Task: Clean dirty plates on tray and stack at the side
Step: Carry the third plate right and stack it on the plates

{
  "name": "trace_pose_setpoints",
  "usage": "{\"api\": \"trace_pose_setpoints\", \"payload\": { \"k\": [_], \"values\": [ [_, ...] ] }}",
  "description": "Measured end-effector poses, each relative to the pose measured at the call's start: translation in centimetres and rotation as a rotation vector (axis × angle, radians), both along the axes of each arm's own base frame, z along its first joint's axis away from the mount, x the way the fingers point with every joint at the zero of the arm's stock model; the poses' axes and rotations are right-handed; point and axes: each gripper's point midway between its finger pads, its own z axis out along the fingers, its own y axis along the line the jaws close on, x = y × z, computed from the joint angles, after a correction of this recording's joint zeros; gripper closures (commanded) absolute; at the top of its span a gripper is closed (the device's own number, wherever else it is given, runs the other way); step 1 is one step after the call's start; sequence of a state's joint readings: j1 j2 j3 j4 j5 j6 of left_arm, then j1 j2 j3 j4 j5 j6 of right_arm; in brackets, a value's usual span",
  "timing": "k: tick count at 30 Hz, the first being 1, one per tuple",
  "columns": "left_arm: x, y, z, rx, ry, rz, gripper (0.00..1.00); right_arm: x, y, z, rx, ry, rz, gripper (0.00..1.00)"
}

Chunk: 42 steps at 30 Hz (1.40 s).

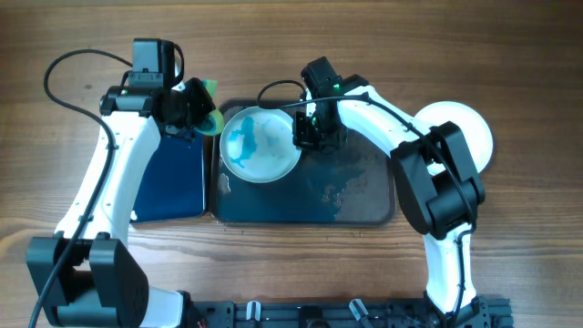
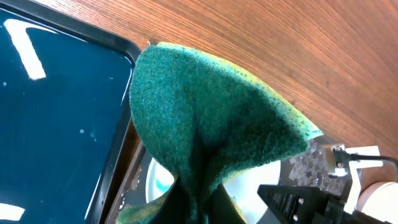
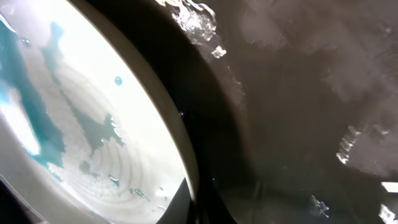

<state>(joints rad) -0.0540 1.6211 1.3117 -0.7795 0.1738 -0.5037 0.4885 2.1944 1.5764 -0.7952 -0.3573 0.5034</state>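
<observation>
Sponge (image 2: 211,124) clamped in left gripper (image 1: 199,111) jaws, fingers hidden. Right gripper (image 1: 308,137) at plate (image 1: 260,146) rim: jaws cropped, but shut.

tray (image 1: 364,196): mid-surface, its long side running left to right from where I sit
plate (image 1: 260,146): in the tray's left end, close to the far rim
small tray (image 1: 173,178): just beside the tray, on its left
sponge (image 2: 205,118): in my left pincer (image 1: 196,109), above the far corners where the two trays meet
right pincer (image 1: 317,132): over the tray, at the plate's right rim
second plate (image 1: 469,128): on the surface (image 1: 301,46), just right of the tray's far end
</observation>
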Motion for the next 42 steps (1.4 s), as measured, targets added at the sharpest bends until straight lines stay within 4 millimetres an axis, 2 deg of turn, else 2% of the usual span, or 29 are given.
{"api": "trace_pose_setpoints", "payload": {
  "k": [2,3,4,5,6,8,11,13,20,23,25,27,31,34,36,39,41,42],
  "values": [
    [0.0,0.0,0.0,0.000,0.001,0.000,0.96,-0.6,-1.7,0.7,-0.101,-0.022,-0.004,0.96],
    [0.0,-0.1,0.0,0.000,0.001,-0.002,0.96,-0.6,-2.6,1.5,-0.148,-0.050,-0.006,0.96],
    [0.0,-0.2,0.0,0.000,0.001,-0.004,0.96,-0.2,-3.8,3.1,-0.211,-0.112,-0.012,0.96],
    [-0.1,-0.3,0.0,0.000,0.001,-0.008,0.96,0.5,-5.8,5.9,-0.305,-0.211,-0.031,0.96],
    [-0.1,-0.6,0.0,0.000,0.002,-0.015,0.96,0.8,-6.8,7.6,-0.354,-0.269,-0.043,0.95],
    [-0.2,-1.2,0.0,0.001,-0.001,-0.031,0.96,1.4,-9.4,12.5,-0.471,-0.423,-0.084,0.96],
    [-0.1,-2.2,0.1,0.000,-0.009,-0.056,0.96,1.3,-11.6,17.7,-0.630,-0.604,-0.102,0.96],
    [-0.1,-3.0,0.2,-0.002,-0.018,-0.073,0.96,0.4,-12.3,21.1,-0.788,-0.738,-0.083,0.96],
    [-0.2,-3.7,0.2,-0.006,-0.018,-0.077,0.96,-2.0,-9.9,27.4,-1.125,-1.061,-0.009,0.96],
    [-0.2,-3.7,0.1,-0.001,-0.014,-0.072,0.96,-2.5,-9.8,29.8,-1.226,-1.158,-0.036,0.96],
    [-0.1,-3.6,-0.2,0.003,-0.007,-0.069,0.96,-2.6,-10.1,30.5,-1.261,-1.181,-0.052,0.96],
    [0.0,-3.6,-0.6,0.006,0.000,-0.067,0.96,-2.6,-10.0,30.3,-1.252,-1.175,-0.047,0.96],
    [0.4,-3.6,-1.0,0.005,-0.003,-0.065,0.96,-2.4,-9.2,26.4,-1.077,-1.023,0.033,0.96],
    [0.8,-3.7,-0.9,0.004,-0.015,-0.065,0.96,-2.1,-9.8,23.0,-0.922,-0.856,0.020,0.96],
    [0.9,-3.7,-0.9,0.003,-0.022,-0.065,0.96,-1.5,-10.9,20.6,-0.790,-0.711,-0.023,0.96],
    [1.5,-3.8,-0.6,0.001,-0.047,-0.064,0.96,-0.4,-13.0,18.4,-0.584,-0.537,-0.117,0.96],
    [1.8,-3.8,-0.4,0.001,-0.062,-0.063,0.96,0.4,-16.2,18.2,-0.471,-0.446,-0.222,0.96],
    [1.9,-3.8,-0.3,0.001,-0.066,-0.063,0.96,0.6,-18.5,18.3,-0.426,-0.405,-0.291,0.96]
  ]
}}
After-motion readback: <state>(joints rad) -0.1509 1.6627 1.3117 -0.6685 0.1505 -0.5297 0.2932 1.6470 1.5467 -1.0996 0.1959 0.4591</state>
